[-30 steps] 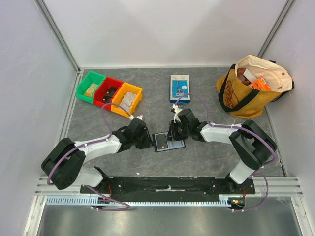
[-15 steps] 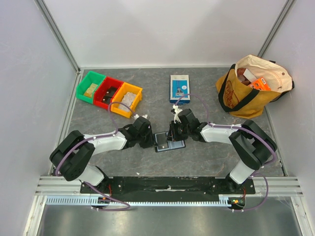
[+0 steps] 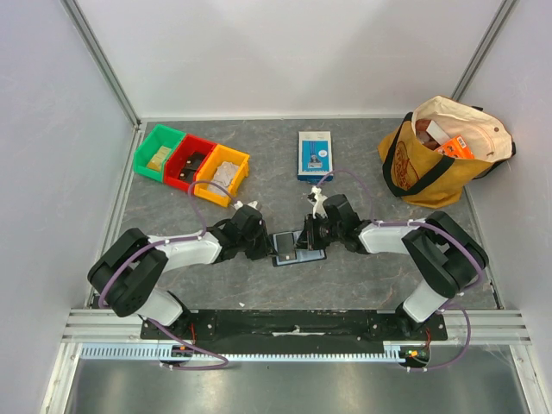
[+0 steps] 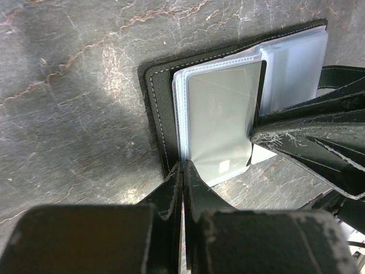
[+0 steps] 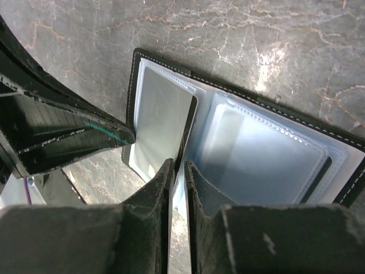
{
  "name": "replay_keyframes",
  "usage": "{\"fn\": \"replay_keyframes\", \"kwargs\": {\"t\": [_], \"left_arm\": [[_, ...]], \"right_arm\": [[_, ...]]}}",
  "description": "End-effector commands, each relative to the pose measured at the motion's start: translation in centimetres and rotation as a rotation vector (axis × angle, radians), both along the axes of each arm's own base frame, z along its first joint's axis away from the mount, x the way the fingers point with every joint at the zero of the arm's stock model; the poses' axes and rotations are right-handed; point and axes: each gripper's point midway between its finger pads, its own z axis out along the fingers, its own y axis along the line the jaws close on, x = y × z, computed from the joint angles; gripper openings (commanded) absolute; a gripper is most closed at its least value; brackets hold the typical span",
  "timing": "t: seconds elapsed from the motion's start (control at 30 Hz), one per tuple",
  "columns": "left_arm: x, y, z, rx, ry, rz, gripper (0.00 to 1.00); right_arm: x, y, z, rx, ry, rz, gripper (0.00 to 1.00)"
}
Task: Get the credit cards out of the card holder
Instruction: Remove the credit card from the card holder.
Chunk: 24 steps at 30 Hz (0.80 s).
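Observation:
The black card holder [image 3: 287, 247] lies open on the grey table between my two grippers. Its clear sleeves [image 5: 268, 154] show a pale card [image 4: 219, 123] inside one leaf; the same card [image 5: 159, 120] appears in the right wrist view. My left gripper [image 4: 183, 166] is shut, its tips touching the holder's near edge [image 4: 157, 97] beside that leaf; whether it pinches plastic I cannot tell. My right gripper [image 5: 178, 166] is closed to a thin slit on the edge of that same leaf at the holder's fold. Another card can be made out in the other leaf.
Green [image 3: 159, 153], red [image 3: 189, 161] and yellow [image 3: 222, 175] bins stand at the back left. A blue-and-white box [image 3: 314, 155] lies at the back centre. A yellow tote bag [image 3: 440, 151] sits at the back right. White walls close in three sides.
My left gripper moved right to the holder's edge and closed. My right gripper narrowed on the leaf and its arm shifted slightly right.

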Motion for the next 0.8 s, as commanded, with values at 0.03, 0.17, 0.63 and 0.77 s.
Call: {"fn": "replay_keyframes", "kwargs": {"t": [0.03,0.17,0.63,0.77], "left_arm": [[-1.5,1.9,-3.1,0.083,0.073,0.033,0.02],[-1.6,2.0,-3.3,0.080,0.083,0.031,0.02],[-1.9,1.9,-3.6,0.065,0.110,0.025,0.02],[-1.6,1.5,-3.3,0.044,0.095,0.026,0.02]], "right_arm": [[-0.8,1.0,2.0,0.157,-0.004,0.077,0.20],[-1.0,0.8,1.3,0.166,0.007,0.096,0.20],[-1.6,-0.7,-1.1,0.083,0.036,0.134,0.13],[-1.9,-0.8,-1.3,0.077,0.045,0.152,0.13]]}}
